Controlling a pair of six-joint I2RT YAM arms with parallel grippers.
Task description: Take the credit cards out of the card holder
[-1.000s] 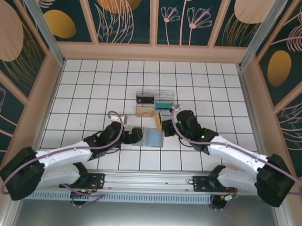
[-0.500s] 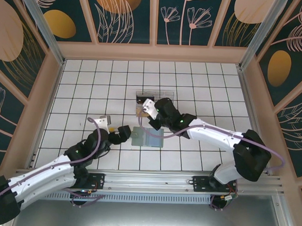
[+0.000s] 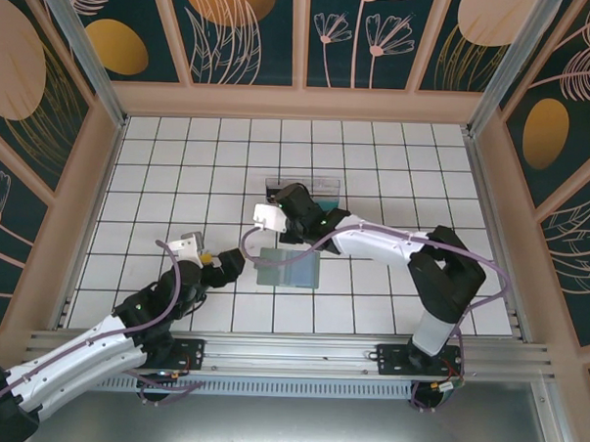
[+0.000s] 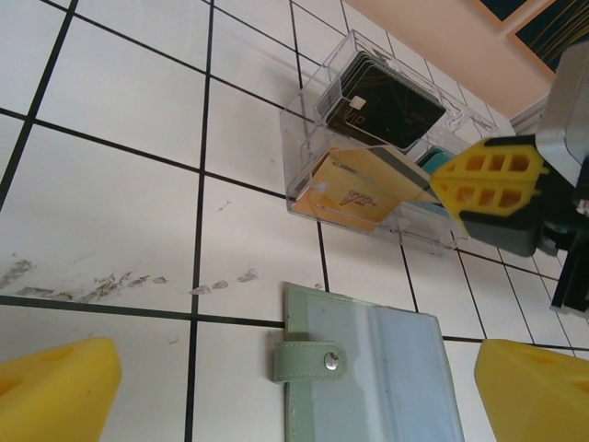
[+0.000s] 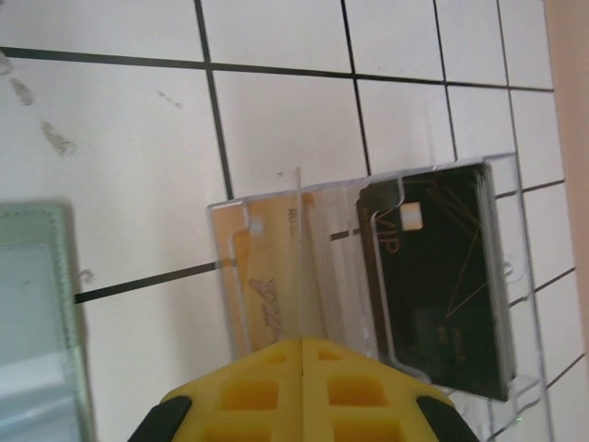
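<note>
The card holder (image 3: 287, 268) lies open and flat on the white tiles, grey-green with a snap tab (image 4: 308, 361) and pale blue-grey clear pockets. My left gripper (image 4: 294, 391) stands open just left of it, one yellow finger (image 4: 55, 391) on each side of the wallet's near end in the left wrist view, touching nothing. My right gripper (image 3: 293, 221) is shut on an orange credit card (image 4: 363, 184), held on edge in the front left compartment of the clear tray (image 3: 277, 186). The right wrist view has that card (image 5: 299, 258) edge-on beyond the shut gripper (image 5: 301, 345).
The clear tray (image 5: 225, 216) also holds a stack of black cards (image 5: 442, 285) and teal cards (image 4: 442, 158). The right arm's elbow (image 3: 439, 276) stands over the tiles to the right. Raised wooden walls (image 3: 300, 102) border the table.
My right gripper swung left from beside the card holder to the tray, carrying the orange card. My left arm drew back to the near left, away from the card holder, staying open.
</note>
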